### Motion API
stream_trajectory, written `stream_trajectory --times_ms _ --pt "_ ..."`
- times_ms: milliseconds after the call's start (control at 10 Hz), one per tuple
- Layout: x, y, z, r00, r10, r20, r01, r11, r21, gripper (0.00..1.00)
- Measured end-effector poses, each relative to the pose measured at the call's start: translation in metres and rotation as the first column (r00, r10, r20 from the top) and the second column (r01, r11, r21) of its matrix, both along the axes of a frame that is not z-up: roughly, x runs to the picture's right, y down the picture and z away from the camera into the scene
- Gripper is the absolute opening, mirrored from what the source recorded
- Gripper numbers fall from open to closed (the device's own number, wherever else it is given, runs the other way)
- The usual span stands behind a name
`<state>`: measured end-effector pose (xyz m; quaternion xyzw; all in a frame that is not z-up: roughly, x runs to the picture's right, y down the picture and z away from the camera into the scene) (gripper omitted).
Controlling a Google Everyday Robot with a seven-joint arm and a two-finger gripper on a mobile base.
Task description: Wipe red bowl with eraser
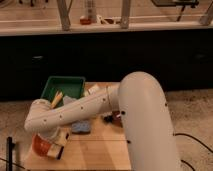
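Note:
The red bowl [39,145] sits at the front left corner of the wooden table [102,150]. My gripper [56,141] is at the end of the white arm, down at the bowl's right rim, partly covering it. A pale cream block, which looks like the eraser [62,145], shows at the gripper's tip against the bowl. I cannot tell whether it is gripped.
A green rectangular tray [63,86] stands at the table's back left with a yellowish object [56,99] in it. A blue-grey square pad [81,126] lies just right of the bowl. Small dark objects [112,118] lie near the arm's base. A dark counter runs behind.

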<state>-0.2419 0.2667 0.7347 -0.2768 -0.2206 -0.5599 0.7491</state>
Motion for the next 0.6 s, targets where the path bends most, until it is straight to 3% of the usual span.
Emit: stream_trajectory --times_ms 300,600 --pt "0.009 -0.023 0.019 0.998 0.009 -0.057 -0.007 0.9998 0.021 0.0" --pt "-0.012 -0.04 0.029 0.998 -0.021 -0.066 0.024 0.9988 0.044 0.0"
